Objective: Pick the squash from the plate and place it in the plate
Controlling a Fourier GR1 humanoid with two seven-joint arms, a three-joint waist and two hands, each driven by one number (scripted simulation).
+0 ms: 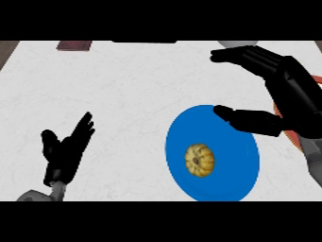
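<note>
Squash (199, 160) sits on blue plate (241, 156); R hand (297, 101) above, fingers wide, holding nothing. Lift straight up w/o nudging it. L hand (67, 150) rests, fingers relaxed.

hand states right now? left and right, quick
Left hand: open, fingers up, holding nothing, resting at lower left.
Right hand: open, empty, thumb over the blue plate; squash lies on that plate.

Light's pretty even and bright all over my white counter (135, 85), no glare anywhere. Barely any shadows under my hands, and the colours look flat.
</note>
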